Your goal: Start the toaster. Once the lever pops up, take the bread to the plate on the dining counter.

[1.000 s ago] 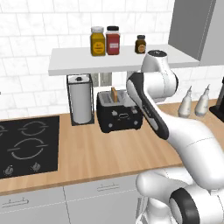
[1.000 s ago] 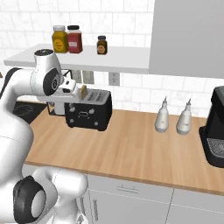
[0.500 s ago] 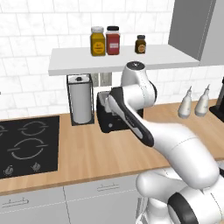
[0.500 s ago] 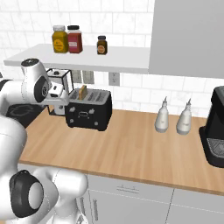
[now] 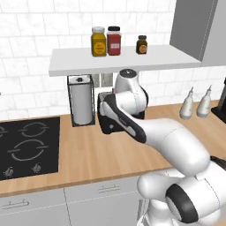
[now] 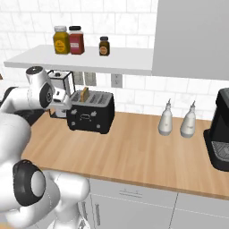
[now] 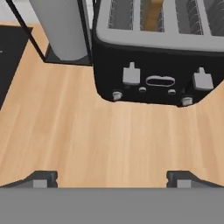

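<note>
The toaster [image 7: 159, 52] stands at the far side of the wood worktop [image 7: 100, 140], black and boxy, with two grey levers and small knobs on its front face. The bread [image 7: 152, 13] stands upright in one of the top slots (second from the left in the hand view), its tan top poking above the slot; in the right base view the same slice [image 6: 84, 94] rises from the toaster's [image 6: 91, 116] left end. Just left of the toaster is a roll of paper towels [image 7: 59, 28] in a dark wire holder. The gripper [image 7: 111, 180] hangs above bare worktop in front of the toaster, near its front face, its fingers spread wide apart with nothing between them. Further right on the worktop are two white bottles [image 6: 178, 120] and a black coffee machine [image 6: 220, 129]. Three jars [image 5: 114, 42] sit on the white shelf above. A black cooktop [image 5: 26, 148] lies at the left.
</note>
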